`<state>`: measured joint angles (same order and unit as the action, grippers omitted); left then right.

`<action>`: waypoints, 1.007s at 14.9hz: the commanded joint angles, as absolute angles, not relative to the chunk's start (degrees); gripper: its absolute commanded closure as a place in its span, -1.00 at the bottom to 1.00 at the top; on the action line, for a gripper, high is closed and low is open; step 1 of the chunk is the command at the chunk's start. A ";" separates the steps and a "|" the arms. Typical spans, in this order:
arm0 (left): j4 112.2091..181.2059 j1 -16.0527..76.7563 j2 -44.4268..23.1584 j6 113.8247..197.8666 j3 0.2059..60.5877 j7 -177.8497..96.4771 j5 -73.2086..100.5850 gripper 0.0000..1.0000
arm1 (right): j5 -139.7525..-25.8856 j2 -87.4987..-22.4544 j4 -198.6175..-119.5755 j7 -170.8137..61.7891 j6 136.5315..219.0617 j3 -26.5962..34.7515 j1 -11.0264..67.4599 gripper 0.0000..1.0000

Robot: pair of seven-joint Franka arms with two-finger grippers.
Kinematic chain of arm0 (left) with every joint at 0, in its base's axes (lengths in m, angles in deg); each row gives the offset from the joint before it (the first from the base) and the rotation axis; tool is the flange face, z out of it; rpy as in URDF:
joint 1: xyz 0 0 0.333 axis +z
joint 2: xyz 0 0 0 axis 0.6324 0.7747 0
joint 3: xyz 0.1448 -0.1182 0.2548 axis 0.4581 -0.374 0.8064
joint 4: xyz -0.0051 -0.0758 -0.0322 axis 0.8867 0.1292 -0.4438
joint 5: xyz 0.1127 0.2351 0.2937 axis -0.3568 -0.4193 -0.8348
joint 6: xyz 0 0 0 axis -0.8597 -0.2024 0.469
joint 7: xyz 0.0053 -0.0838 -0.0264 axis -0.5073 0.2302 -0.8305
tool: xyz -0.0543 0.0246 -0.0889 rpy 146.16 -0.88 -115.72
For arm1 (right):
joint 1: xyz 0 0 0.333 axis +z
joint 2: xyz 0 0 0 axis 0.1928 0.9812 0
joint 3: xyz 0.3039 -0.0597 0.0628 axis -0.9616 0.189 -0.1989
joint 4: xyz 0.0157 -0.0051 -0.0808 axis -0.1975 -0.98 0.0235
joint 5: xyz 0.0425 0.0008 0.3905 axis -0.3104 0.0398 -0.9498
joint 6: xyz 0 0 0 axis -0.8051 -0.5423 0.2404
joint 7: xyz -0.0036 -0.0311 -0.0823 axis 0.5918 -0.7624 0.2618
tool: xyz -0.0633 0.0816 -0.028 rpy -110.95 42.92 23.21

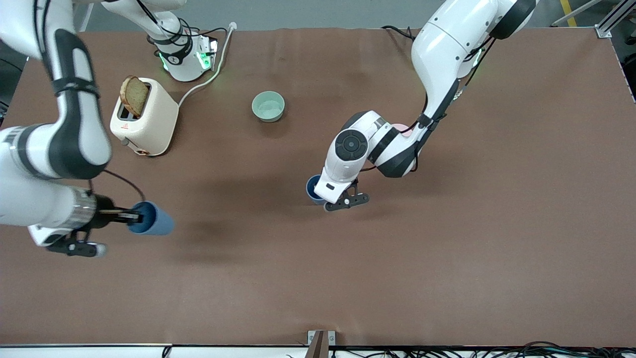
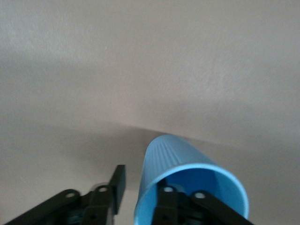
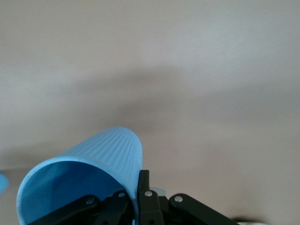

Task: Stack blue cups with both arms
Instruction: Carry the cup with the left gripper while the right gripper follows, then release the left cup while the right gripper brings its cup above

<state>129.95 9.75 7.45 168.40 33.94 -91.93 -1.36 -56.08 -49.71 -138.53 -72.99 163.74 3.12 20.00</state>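
Observation:
One blue cup (image 1: pixel 153 219) is held on its side above the table near the right arm's end, by my right gripper (image 1: pixel 132 216). In the right wrist view, that gripper (image 3: pixel 138 183) is shut on the cup's (image 3: pixel 101 152) rim wall, one finger inside and one outside. The other blue cup (image 1: pixel 312 188) stands upright on the table's middle, partly hidden under my left hand. My left gripper (image 2: pixel 140 187) straddles this cup's (image 2: pixel 173 154) rim. One finger is inside, the other finger (image 2: pixel 119 180) is outside with a gap to the wall, so it is open.
A cream toaster (image 1: pixel 144 117) holding a bread slice stands toward the right arm's end, its white cable running to the table's edge. A mint-green bowl (image 1: pixel 268 106) sits farther from the camera than the standing cup. A pale pink bowl (image 1: pixel 403 129) peeks from under the left arm.

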 commanded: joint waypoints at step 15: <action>126.97 33.15 -27.19 131.86 37.38 -51.42 -1.03 -1.00 | -58.45 -44.26 -139.00 -122.47 175.90 3.64 53.83 0.99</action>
<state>124.49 30.74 -22.84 134.29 37.93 -57.40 -2.20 -57.10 -44.91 -138.84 -121.67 174.80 2.93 53.43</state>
